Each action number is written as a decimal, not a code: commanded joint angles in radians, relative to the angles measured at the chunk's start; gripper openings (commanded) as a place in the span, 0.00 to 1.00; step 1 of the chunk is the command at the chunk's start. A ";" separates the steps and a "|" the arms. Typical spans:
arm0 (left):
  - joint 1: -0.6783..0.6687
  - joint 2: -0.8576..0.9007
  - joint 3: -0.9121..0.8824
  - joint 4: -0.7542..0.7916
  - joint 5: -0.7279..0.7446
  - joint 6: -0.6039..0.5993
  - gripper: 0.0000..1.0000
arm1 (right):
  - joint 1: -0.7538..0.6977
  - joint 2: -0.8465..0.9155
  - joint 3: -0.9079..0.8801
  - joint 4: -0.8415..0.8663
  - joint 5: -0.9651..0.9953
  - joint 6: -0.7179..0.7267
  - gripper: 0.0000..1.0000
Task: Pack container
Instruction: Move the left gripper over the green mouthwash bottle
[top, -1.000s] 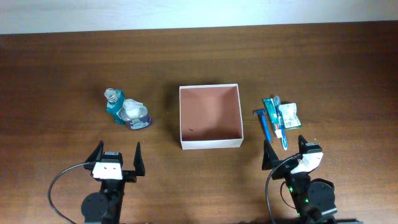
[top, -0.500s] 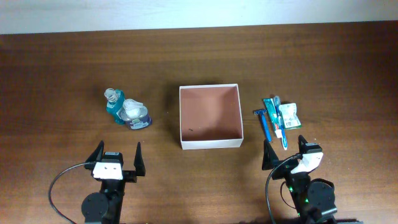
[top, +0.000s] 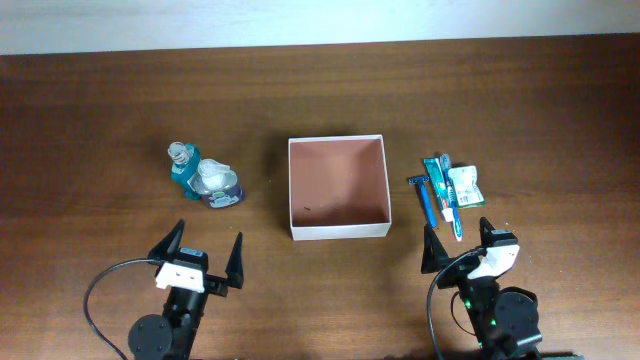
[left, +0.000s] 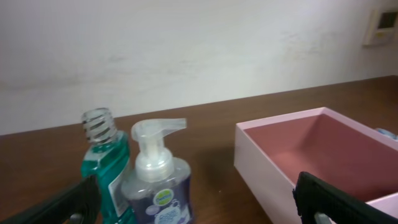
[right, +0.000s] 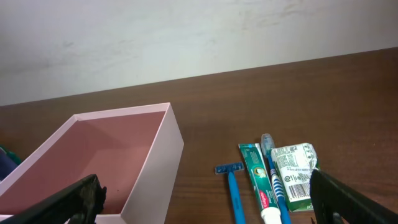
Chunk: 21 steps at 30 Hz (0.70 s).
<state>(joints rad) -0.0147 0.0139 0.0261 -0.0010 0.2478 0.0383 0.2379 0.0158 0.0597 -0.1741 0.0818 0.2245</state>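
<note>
The container (top: 294, 190) is a square, shallow white box with a brownish-pink inside, at the table's middle. It also shows in the left wrist view (left: 261, 155) and the right wrist view (right: 168, 149). Left of it stand a teal bottle (top: 182, 165) and a purple pump soap bottle (top: 216, 183). Right of it lie a blue razor (top: 424, 197), a toothpaste tube (top: 436, 180), a toothbrush (top: 450, 200) and a small green-and-white packet (top: 464, 186). My left gripper (top: 204, 255) is open, near the front edge below the bottles. My right gripper (top: 458, 243) is open, just in front of the toiletries.
Dark wooden table with a pale wall behind it. Cables loop from both arm bases at the front edge. The teal bottle (left: 102, 168) and the soap bottle (left: 155, 186) stand close ahead of the left wrist camera.
My left gripper has moved a little to the right and turned towards the box. The right arm and all objects have not moved.
</note>
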 joint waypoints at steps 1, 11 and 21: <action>-0.005 0.002 0.093 -0.016 0.048 0.011 0.99 | -0.009 -0.010 -0.011 0.003 0.009 -0.011 0.98; -0.004 0.365 0.618 -0.296 -0.040 0.035 0.99 | -0.009 -0.010 -0.011 0.003 0.009 -0.011 0.98; -0.004 1.069 1.311 -0.861 0.109 0.049 0.99 | -0.009 -0.010 -0.011 0.003 0.009 -0.011 0.98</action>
<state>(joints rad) -0.0147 0.9463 1.2148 -0.7910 0.2935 0.0692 0.2367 0.0147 0.0586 -0.1711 0.0822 0.2245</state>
